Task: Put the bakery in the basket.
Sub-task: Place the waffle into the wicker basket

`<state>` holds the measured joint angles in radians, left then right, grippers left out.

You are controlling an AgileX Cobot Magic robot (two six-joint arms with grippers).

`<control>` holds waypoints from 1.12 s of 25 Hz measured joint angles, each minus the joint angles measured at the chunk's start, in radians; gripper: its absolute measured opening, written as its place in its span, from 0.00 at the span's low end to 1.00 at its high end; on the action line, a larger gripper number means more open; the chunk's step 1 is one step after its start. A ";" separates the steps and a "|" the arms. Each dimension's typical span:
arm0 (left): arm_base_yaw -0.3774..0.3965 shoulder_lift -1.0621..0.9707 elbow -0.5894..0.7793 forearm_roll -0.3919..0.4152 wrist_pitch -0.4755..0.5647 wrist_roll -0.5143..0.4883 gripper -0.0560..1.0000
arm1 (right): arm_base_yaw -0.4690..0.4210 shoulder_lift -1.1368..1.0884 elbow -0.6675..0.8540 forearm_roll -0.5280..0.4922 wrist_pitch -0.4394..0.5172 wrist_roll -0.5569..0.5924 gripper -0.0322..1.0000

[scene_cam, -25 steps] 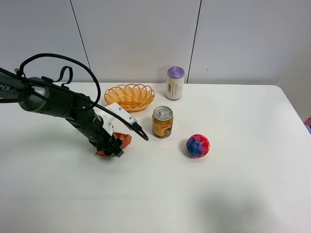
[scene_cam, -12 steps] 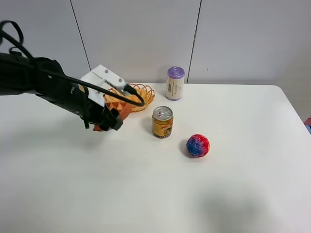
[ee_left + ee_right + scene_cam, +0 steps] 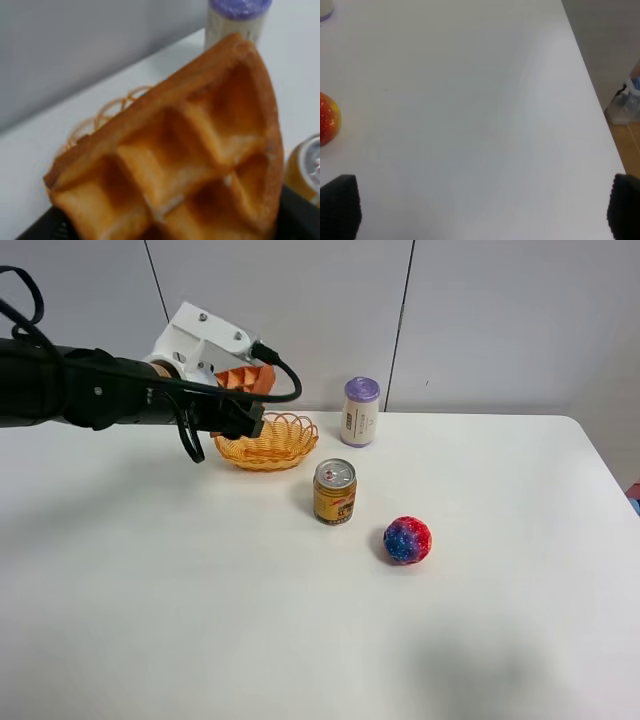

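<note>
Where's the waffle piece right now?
Exterior high view, left side: the waffle piece is held aloft in the left gripper, just above the basket.

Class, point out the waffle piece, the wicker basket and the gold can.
waffle piece (image 3: 170, 145), left wrist view, dimpled face.
wicker basket (image 3: 268, 457), exterior high view, front wall.
gold can (image 3: 334, 502), exterior high view, side label.

Dimpled orange-brown waffle wedge (image 3: 246, 378) held aloft, close above the oval wicker basket (image 3: 287, 448).
</note>
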<state>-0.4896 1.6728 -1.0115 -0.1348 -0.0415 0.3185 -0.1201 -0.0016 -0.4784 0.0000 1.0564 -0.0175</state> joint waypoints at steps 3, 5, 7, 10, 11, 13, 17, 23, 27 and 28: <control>0.000 0.062 -0.079 0.052 0.001 0.068 0.65 | 0.000 0.000 0.000 0.000 0.000 0.000 0.99; 0.000 0.111 -0.132 0.065 0.003 0.083 0.65 | 0.000 0.000 0.000 0.000 0.000 0.000 0.99; 0.000 0.159 -0.186 0.069 0.004 0.088 0.65 | 0.000 0.000 0.000 0.000 0.000 0.000 0.99; 0.000 0.232 -0.249 0.070 0.019 0.091 0.65 | 0.000 0.000 0.000 0.000 0.000 0.000 0.99; 0.000 0.255 -0.265 0.070 0.031 0.091 0.65 | 0.000 0.000 0.000 0.000 0.000 0.000 0.99; 0.000 0.292 -0.289 0.073 0.042 0.096 0.65 | 0.000 0.000 0.000 0.000 0.000 0.000 0.99; 0.001 0.347 -0.321 0.075 0.082 0.184 0.65 | 0.000 0.000 0.000 0.000 0.000 0.000 0.99; 0.003 0.385 -0.334 0.081 0.125 0.476 0.65 | 0.000 0.000 0.000 0.000 0.000 0.000 0.99; 0.012 0.397 -0.335 0.082 0.126 0.617 0.65 | 0.000 0.000 0.000 0.000 0.000 0.000 0.99; 0.015 0.398 -0.335 0.081 0.126 0.625 0.65 | 0.000 0.000 0.000 0.000 0.000 0.000 0.99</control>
<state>-0.4743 2.0711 -1.3461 -0.0541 0.0848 0.9433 -0.1201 -0.0016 -0.4784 0.0000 1.0564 -0.0175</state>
